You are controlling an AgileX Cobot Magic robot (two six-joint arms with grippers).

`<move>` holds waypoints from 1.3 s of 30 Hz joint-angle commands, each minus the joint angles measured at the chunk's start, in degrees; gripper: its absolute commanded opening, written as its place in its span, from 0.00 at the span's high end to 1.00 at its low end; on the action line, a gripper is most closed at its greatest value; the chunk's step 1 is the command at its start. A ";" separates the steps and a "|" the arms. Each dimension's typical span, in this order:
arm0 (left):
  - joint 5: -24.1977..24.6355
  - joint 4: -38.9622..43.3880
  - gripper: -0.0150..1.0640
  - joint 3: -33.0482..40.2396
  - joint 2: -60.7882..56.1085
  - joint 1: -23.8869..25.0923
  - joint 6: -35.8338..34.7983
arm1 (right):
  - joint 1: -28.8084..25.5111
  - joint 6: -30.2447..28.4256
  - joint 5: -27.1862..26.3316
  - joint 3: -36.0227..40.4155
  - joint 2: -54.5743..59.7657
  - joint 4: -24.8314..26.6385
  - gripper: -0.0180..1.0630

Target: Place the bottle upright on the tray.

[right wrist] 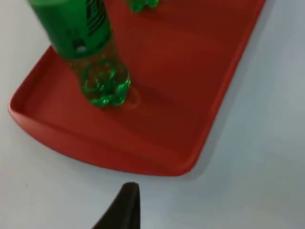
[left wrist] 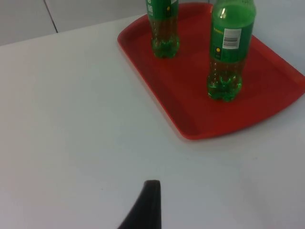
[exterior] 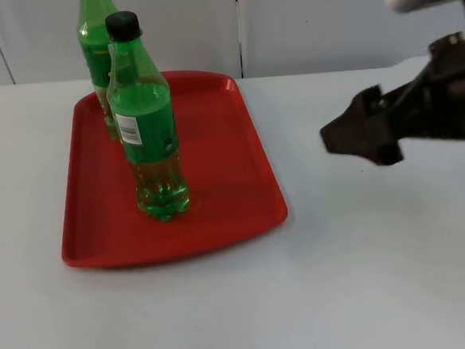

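**Two green bottles upright on the red tray, right gripper off to the side**

We see a red plastic tray point(exterior: 241, 182) with a raised rim lying on the white table top point(exterior: 368, 293), toward the left arm's side. On it stands a green plastic bottle with a black cap point(exterior: 148, 128), upright, its white barcode label facing the camera and its ribbed base resting on the tray floor nearer the front rim. Behind it, close to the tray's far edge, stands a second green plastic bottle point(exterior: 95, 40), also upright; the two are near each other but we cannot tell whether they touch.

The right gripper point(exterior: 350, 138) hangs above the bare table on the right arm's side, well apart from the tray and from both bottles, its tip pointing toward the tray. It grips nothing. Whether its fingers are spread or closed we cannot tell.

From the right wrist we look onto the tray's rounded corner point(right wrist: 181, 162) and the base of the capped bottle point(right wrist: 102, 86), with a black fingertip point(right wrist: 125, 205) over the table just outside the rim.

From the left wrist we see the tray point(left wrist: 190, 119) with both bottles standing on it, the capped one point(left wrist: 228, 52) nearer the rim. The left gripper waits over open table, one black fingertip point(left wrist: 147, 205) in sight, well apart from the tray; its state we cannot tell.
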 commanded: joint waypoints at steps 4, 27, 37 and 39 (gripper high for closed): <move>-0.29 0.27 0.17 0.33 -0.23 0.12 -0.31 | -0.17 3.39 1.70 3.05 -7.75 -0.38 0.01; -0.29 0.27 0.17 0.33 -0.23 0.12 -0.31 | -0.17 -53.94 39.33 2.42 -17.39 56.34 0.01; -0.29 0.27 0.17 0.33 -0.23 0.12 -0.31 | -0.17 -80.99 39.33 2.42 -17.53 82.97 0.01; -0.29 0.27 0.17 0.33 -0.23 0.12 -0.31 | -0.17 -84.72 38.91 2.67 -18.94 85.66 0.01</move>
